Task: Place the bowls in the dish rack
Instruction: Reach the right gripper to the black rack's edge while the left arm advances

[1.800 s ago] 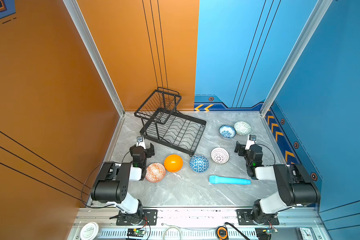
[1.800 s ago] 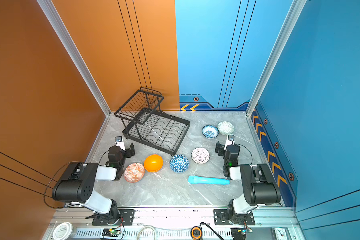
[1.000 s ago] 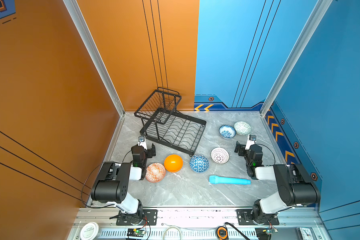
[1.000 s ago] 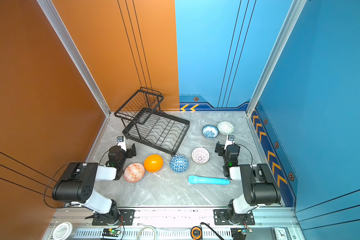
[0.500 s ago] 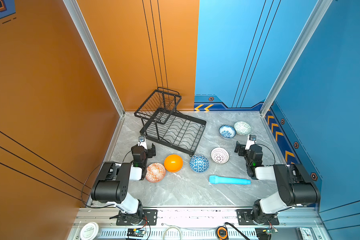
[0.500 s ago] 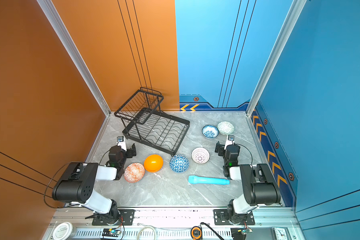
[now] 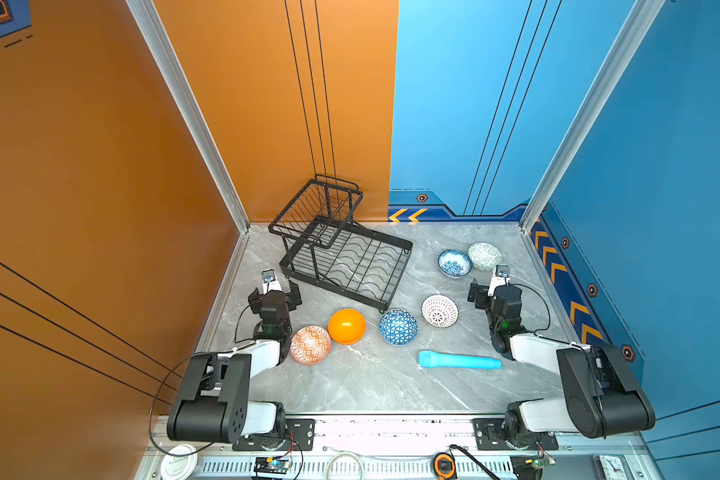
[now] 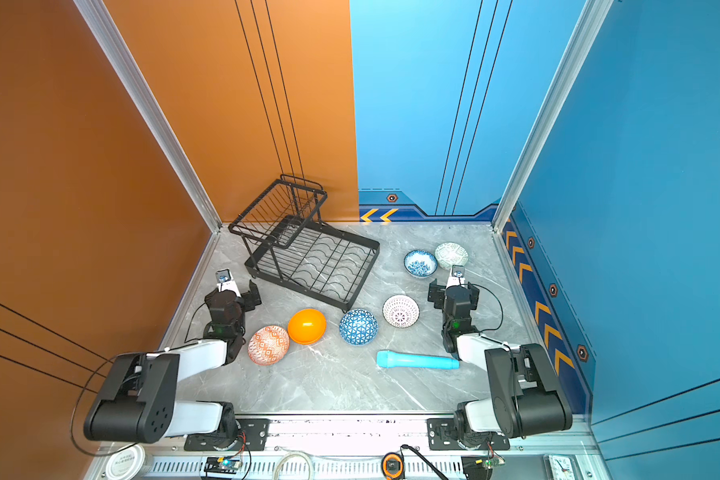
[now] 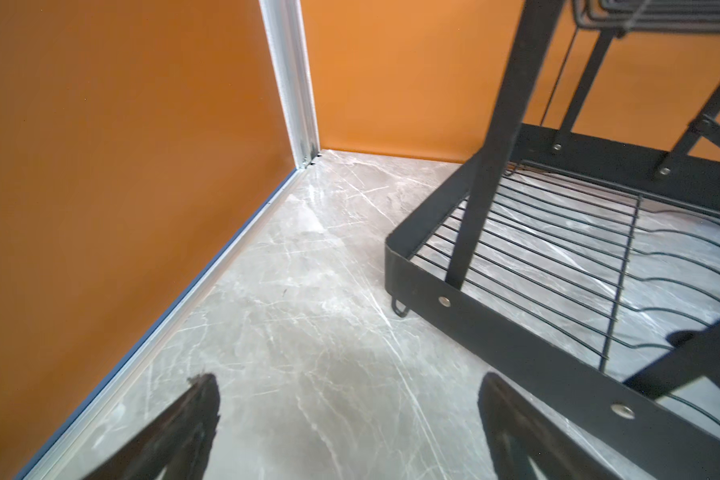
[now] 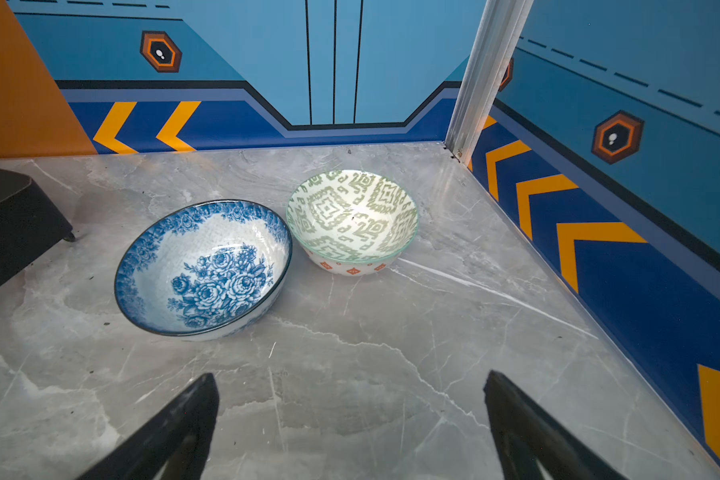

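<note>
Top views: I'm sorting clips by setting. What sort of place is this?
Probably a robot test cell, not a real kitchen: arms bolted to a front rail, a painted orange wall and blue wall boxing in a marble-look tabletop, and bowls laid out beside a dish rack.

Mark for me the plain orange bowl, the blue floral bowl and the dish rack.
plain orange bowl (image 7: 346,326): in a top view, on the middle of its glossy surface.
blue floral bowl (image 10: 213,270): right wrist view, on the flowers painted inside it.
dish rack (image 9: 516,345): left wrist view, on the lower tray's flat side band.
</note>
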